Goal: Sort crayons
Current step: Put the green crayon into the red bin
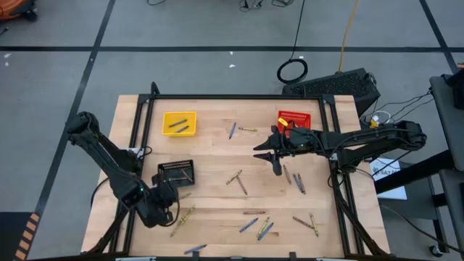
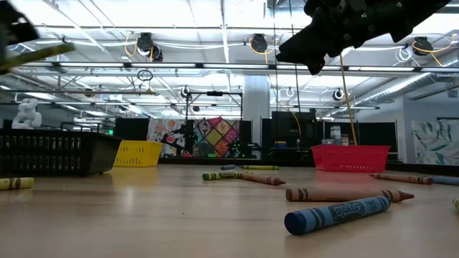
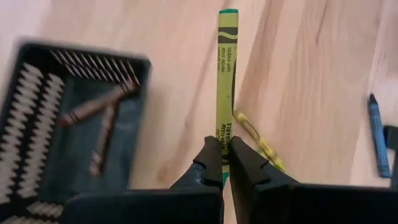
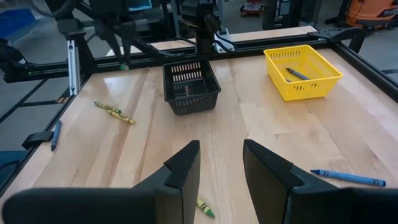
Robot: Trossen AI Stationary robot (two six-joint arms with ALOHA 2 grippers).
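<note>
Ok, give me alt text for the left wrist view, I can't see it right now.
The left gripper is shut on a yellow-green crayon, held above the wooden table. Beside it sits the black mesh basket holding brown crayons; another yellow-green crayon and a blue crayon lie on the table.

Overhead straight down, low level across table, wrist views close, all sharing black basket.

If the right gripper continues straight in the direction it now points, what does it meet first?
Probably the black basket. The open right gripper points across bare table toward it, and nothing lies between in the right wrist view. Depth is unclear; it might pass above the basket.
</note>
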